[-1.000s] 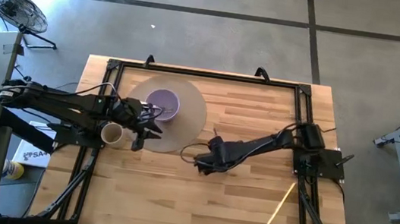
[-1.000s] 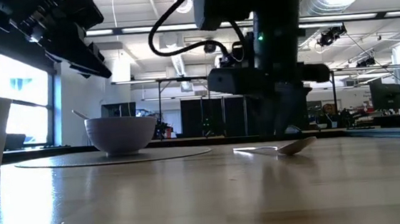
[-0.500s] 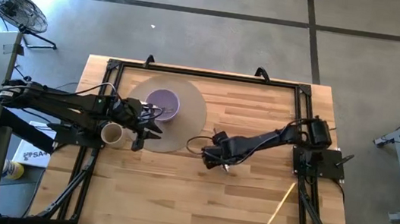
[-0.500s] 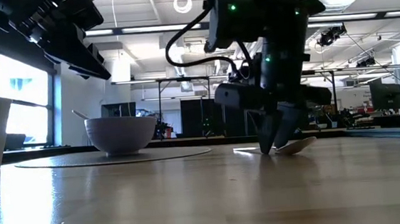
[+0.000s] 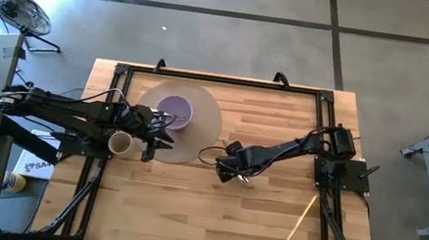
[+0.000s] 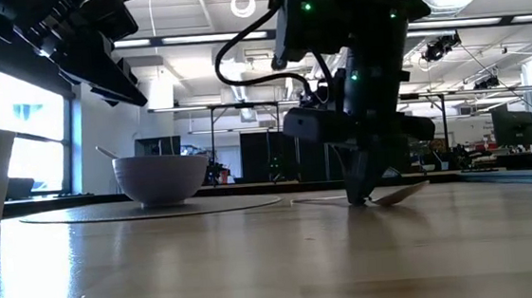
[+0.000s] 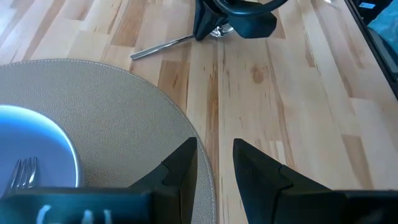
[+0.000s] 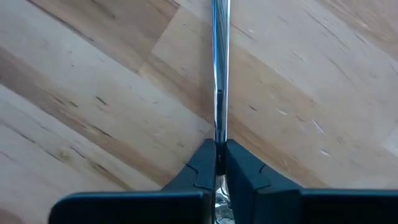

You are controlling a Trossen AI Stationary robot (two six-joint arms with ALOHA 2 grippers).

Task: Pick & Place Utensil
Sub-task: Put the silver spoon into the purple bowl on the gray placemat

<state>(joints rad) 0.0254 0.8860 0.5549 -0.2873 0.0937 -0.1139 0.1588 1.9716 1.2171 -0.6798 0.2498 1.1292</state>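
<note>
A metal spoon (image 6: pixel 395 195) lies on the bare wood right of the round placemat (image 5: pixel 207 127), its handle (image 7: pixel 163 47) pointing toward the mat. My right gripper (image 5: pixel 229 172) stands over it with fingers pointing down, shut on the spoon. My left gripper (image 7: pixel 214 163) hovers open over the placemat's near left part and holds nothing. A lilac bowl (image 5: pixel 173 112) sits on the mat with a fork (image 7: pixel 22 173) inside it. My right gripper (image 8: pixel 219 158) pinches the spoon's handle (image 8: pixel 219 127) between its two fingers, close to the bowl end. The fingers come from above, pointing down. The handle runs straight out from between them and lies flat on the table.
A paper cup (image 5: pixel 119 143) stands at the table's left edge beside the left arm. A thin yellow stick (image 5: pixel 298 223) lies near the right front corner. Bare wood stretches along the near side of the table.
My right gripper has come down onto the spoon, and its fingers have shut on the handle. The spoon has shifted slightly on the table. The left arm has kept still.
</note>
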